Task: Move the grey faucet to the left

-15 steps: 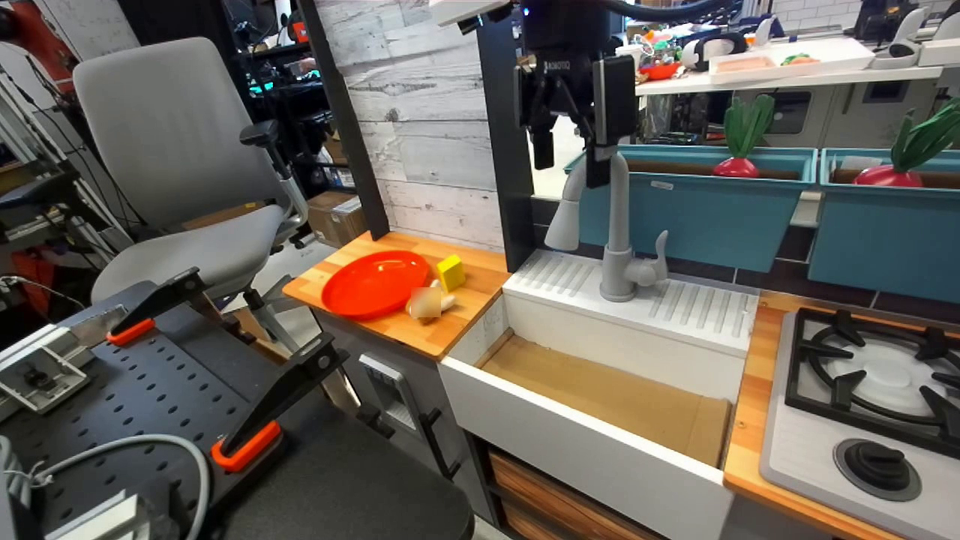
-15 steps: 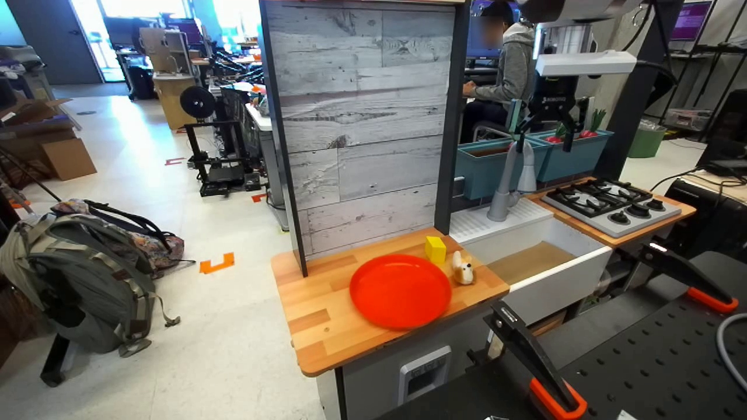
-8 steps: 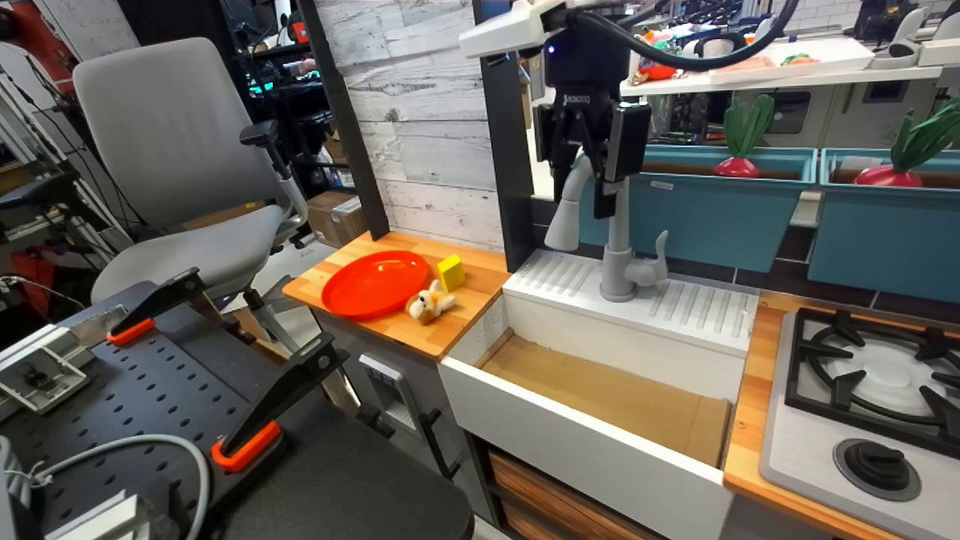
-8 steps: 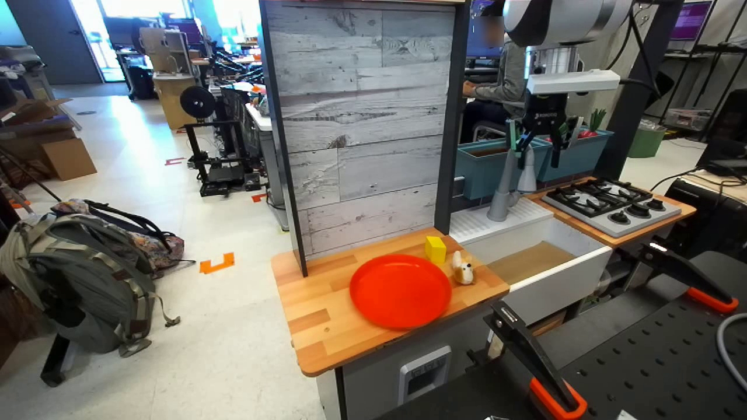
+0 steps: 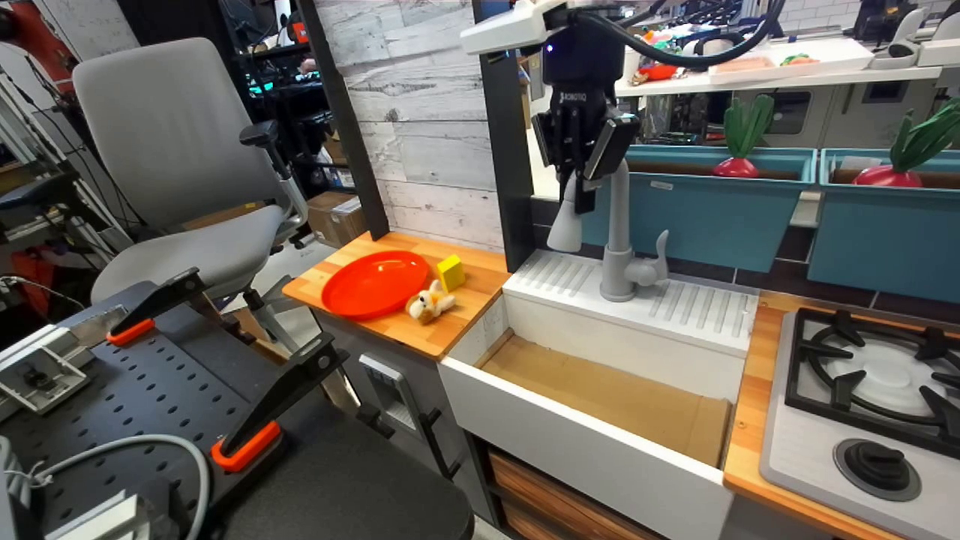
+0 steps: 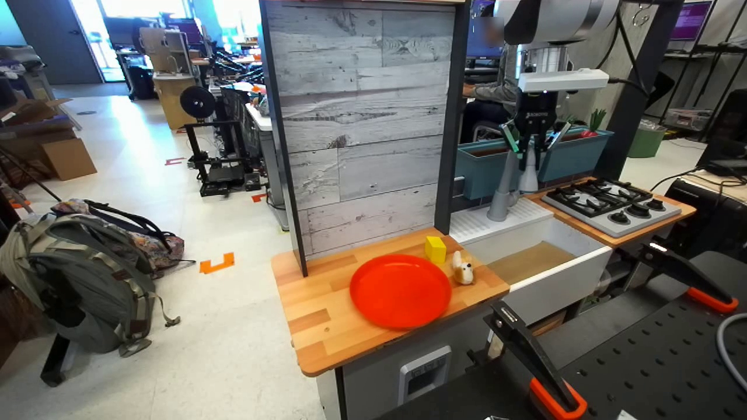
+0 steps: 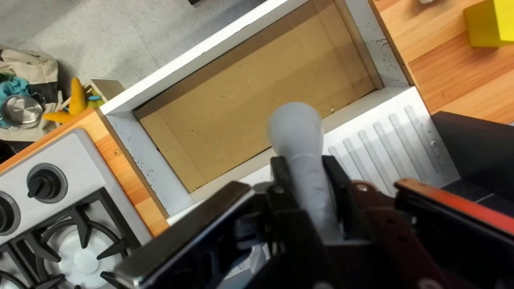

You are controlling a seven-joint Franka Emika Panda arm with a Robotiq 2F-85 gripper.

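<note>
Grey faucet (image 5: 619, 229) stands upright at the back edge of the counter (image 5: 480, 304), on the ledge of the white sink (image 5: 592, 450). Gripper (image 7: 306, 166) pinches its spout (image 7: 296, 126) from both sides; head pokes out past the fingertips. Likely step: swinging the spout; whose left, unclear. Best done as a level arc round the base, not a straight tug, turning the grip with it. Don't lift; that might unseat the base. If heading for the counter end with the red plate (image 5: 375, 281), mind the black post (image 5: 516, 225) at the back edge; looks close.
</note>
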